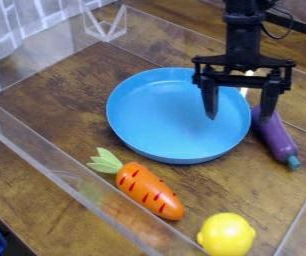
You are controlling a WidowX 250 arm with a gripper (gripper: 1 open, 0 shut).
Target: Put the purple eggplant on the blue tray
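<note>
The tool [243, 100] hangs with its two dark fingers [211, 100] spread wide and pointing down, nothing between them. Just beside and below its right-hand finger in the picture, the purple eggplant [276, 135] lies on the wooden tabletop [62, 95], its teal stem end pointing toward the camera. Its other finger stands over the inside of the blue tray [163, 120], which spreads out to the picture's left of the tool. Well below, nearer the camera, lie an orange carrot [145, 188] and a yellow lemon [227, 234].

Even, soft indoor light, faint shadows, low-resolution slightly blurry picture.
</note>
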